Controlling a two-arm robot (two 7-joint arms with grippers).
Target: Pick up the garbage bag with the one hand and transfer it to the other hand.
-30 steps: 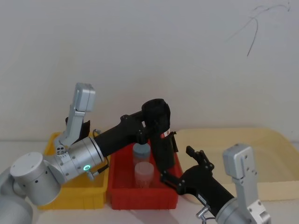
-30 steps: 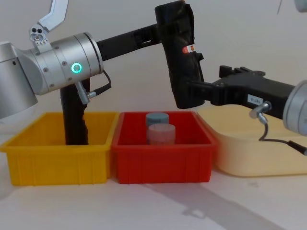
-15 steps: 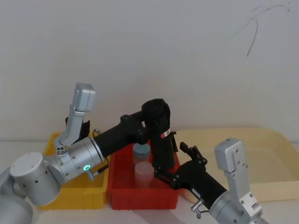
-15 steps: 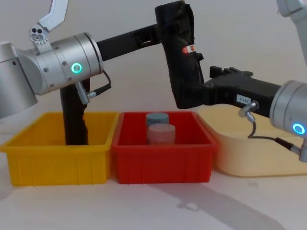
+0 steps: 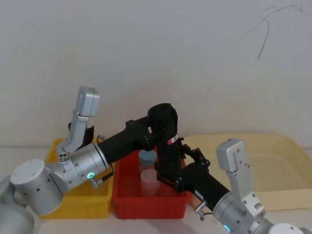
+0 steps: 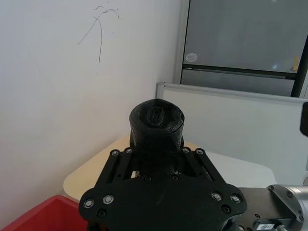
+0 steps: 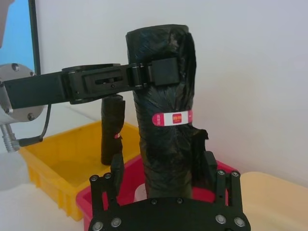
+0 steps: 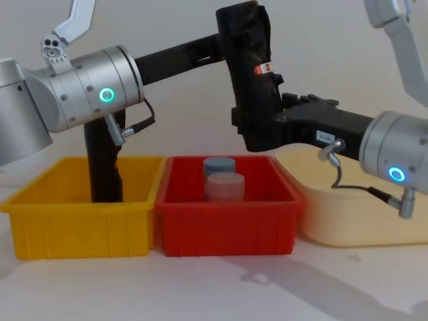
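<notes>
The garbage bag [image 8: 249, 80], a tall black crinkled roll with a red-and-white label [image 7: 172, 118], hangs upright above the red bin [image 8: 227, 221]. My left gripper [image 8: 234, 47], on the green-lit arm, is shut on the bag's upper part [image 5: 163, 124]. My right gripper [image 8: 257, 128], on the blue-lit arm, reaches in from the right and is open. Its fingers [image 7: 117, 168] stand on either side of the bag's lower part [image 7: 163, 159], the left one a little apart from the plastic. In the left wrist view the bag's top [image 6: 156, 118] rises above the gripper.
A second black roll [image 8: 103, 160] stands in the yellow bin [image 8: 80, 227] at the left. The red bin holds a blue-grey cup [image 8: 219, 165] and a pinkish cup [image 8: 225, 186] under the bag. A cream tray [image 8: 361, 214] lies at the right. A white wall is behind.
My right arm has moved left, bringing its open fingers from beside the bag's lower end to either side of it. The left arm and the bag have stayed still.
</notes>
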